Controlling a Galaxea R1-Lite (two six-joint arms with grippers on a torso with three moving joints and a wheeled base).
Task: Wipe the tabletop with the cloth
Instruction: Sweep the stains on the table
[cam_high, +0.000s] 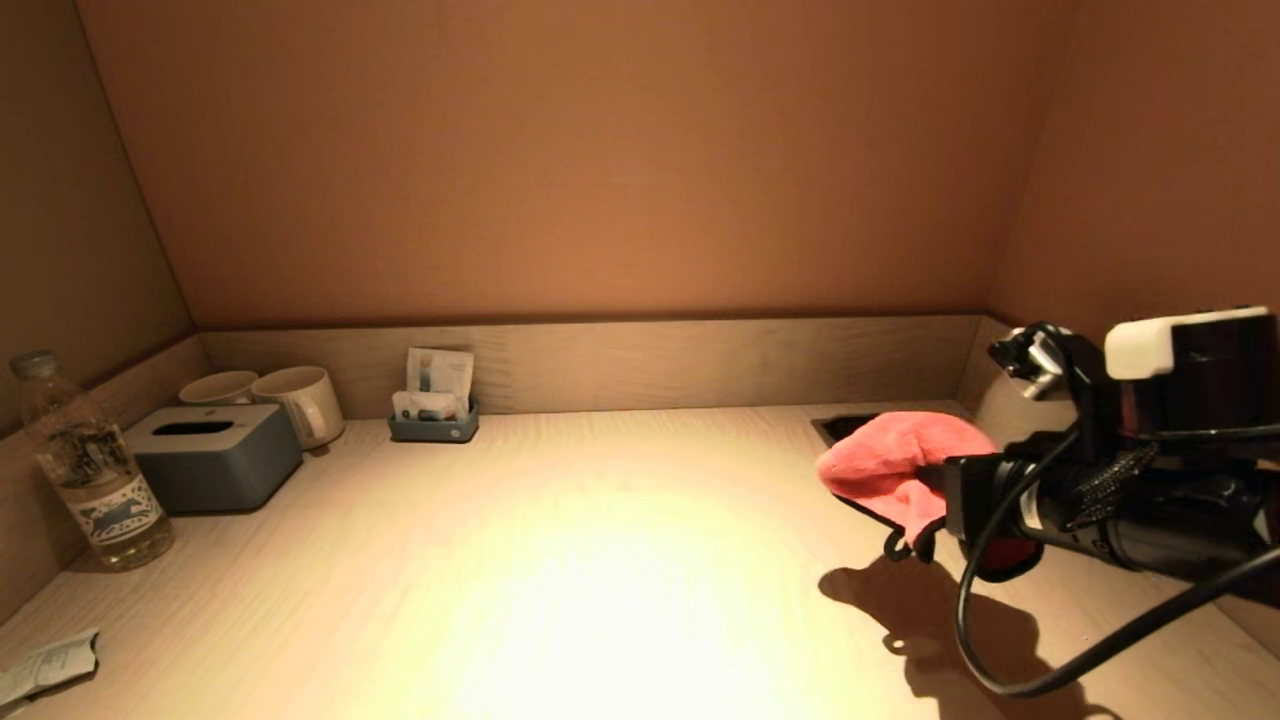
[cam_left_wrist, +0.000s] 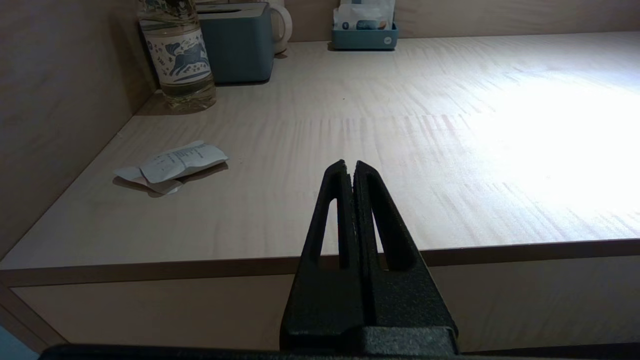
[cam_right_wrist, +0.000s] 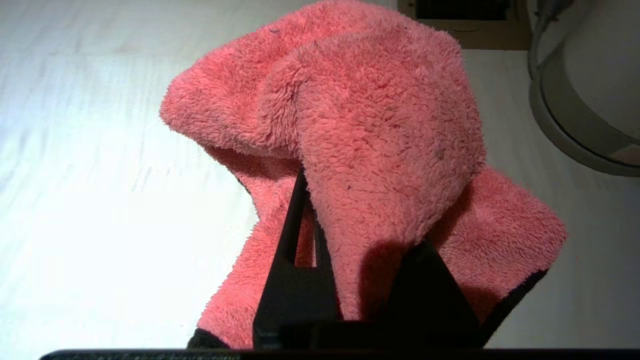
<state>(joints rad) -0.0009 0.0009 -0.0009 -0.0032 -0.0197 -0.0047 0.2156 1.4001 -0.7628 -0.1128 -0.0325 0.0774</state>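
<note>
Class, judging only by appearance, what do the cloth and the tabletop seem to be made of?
Cloth: probably microfibre or fleece; pink, fluffy pile with a dark edge, draped softly from the right gripper.
Tabletop: likely wood or wood-look laminate; pale, smooth, streaked grain.

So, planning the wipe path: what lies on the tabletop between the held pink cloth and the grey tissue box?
A small tray of sachets, toward the back: in the head view the tabletop is otherwise bare between the pink cloth, held by the right gripper, and the grey tissue box.
</note>
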